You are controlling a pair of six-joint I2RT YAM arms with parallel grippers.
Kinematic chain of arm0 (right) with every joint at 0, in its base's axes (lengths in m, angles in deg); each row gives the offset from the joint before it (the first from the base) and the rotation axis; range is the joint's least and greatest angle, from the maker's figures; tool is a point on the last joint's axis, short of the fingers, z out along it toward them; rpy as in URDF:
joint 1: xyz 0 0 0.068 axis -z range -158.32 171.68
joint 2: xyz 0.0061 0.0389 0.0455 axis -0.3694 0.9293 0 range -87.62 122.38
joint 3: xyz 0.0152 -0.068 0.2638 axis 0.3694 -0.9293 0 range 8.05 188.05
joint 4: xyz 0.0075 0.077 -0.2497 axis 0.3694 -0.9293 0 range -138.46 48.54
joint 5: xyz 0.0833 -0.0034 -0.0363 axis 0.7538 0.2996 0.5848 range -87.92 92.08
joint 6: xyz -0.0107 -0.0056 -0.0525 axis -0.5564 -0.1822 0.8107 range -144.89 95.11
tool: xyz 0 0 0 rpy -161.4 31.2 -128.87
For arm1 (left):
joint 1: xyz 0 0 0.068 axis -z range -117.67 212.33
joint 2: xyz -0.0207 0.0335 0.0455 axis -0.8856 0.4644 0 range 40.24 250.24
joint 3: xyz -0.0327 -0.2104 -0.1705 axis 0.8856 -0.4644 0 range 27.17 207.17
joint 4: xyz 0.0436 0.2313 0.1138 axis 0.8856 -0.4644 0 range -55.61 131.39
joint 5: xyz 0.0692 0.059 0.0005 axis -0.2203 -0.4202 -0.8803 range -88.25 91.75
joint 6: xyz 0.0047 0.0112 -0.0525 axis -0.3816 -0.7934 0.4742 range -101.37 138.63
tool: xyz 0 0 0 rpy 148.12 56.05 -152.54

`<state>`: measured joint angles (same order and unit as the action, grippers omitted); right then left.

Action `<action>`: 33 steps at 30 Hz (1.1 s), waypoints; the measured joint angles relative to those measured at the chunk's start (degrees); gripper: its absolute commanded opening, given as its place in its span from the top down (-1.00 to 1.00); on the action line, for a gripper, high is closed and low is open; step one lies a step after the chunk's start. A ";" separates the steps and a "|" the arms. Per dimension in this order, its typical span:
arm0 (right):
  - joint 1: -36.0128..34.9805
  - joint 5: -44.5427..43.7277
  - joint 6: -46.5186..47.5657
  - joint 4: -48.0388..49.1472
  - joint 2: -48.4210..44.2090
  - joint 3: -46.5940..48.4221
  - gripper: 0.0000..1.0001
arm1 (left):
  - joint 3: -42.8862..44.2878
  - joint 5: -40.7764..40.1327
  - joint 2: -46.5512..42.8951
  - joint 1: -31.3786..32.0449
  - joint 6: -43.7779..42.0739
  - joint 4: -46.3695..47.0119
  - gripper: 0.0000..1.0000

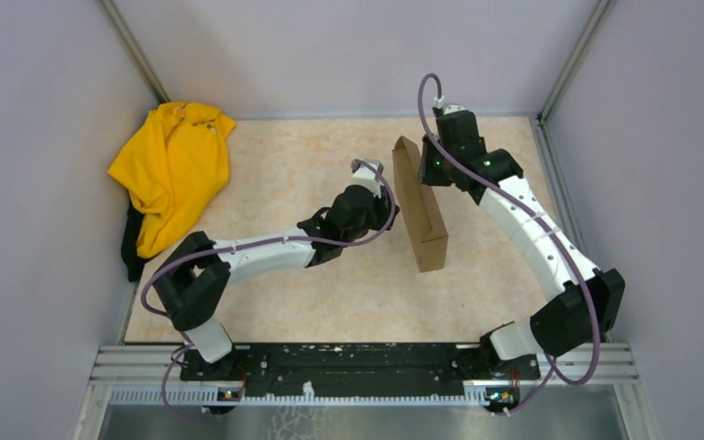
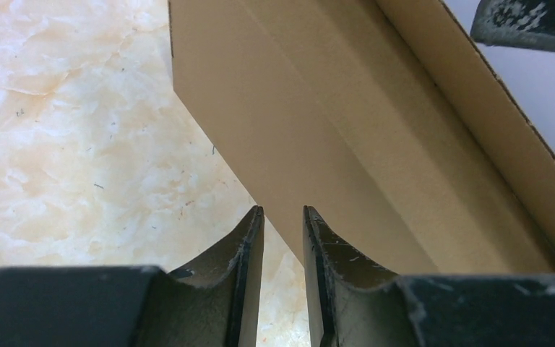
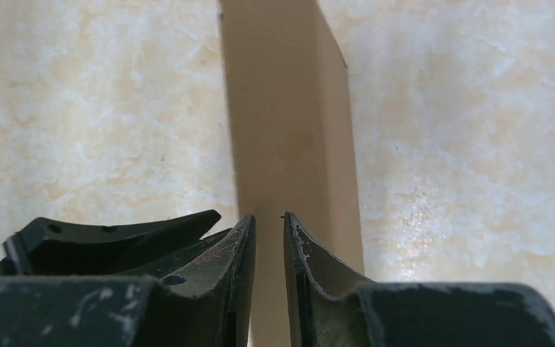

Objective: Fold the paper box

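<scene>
Flanking one paper box [image 1: 426,220], my left claw [image 2: 283,211] and right claw [image 3: 269,217] stand barely parted, empty; one yellow cloth [image 1: 172,170] at ten o'clock.

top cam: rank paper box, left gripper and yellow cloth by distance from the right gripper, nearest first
From the right gripper:
1. paper box: right beside it, standing on edge mid-table.
2. left gripper: across the box, on its left side.
3. yellow cloth: far-left corner.

The paper box [image 1: 422,215] stands mid-frame on the bench [image 1: 330,284], left claw [image 1: 391,209] on its left, right claw [image 1: 427,169] on its right; a cloth [image 1: 172,170] lies upper left.
</scene>
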<state>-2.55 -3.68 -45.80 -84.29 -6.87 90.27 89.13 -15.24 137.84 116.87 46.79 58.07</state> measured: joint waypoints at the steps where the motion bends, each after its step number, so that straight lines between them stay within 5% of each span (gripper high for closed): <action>1: 0.07 0.74 0.28 0.09 0.09 0.48 0.60 | 0.00 0.11 0.00 -0.11 -0.13 0.02 0.35; 33: 3.41 10.29 1.66 2.51 3.19 2.34 0.69 | 3.06 2.25 0.98 -3.30 -1.46 0.04 0.35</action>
<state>0.86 6.61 -44.14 -81.78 -3.68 92.61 92.19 -12.99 138.82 113.57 45.32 58.12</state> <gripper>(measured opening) 0.161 0.329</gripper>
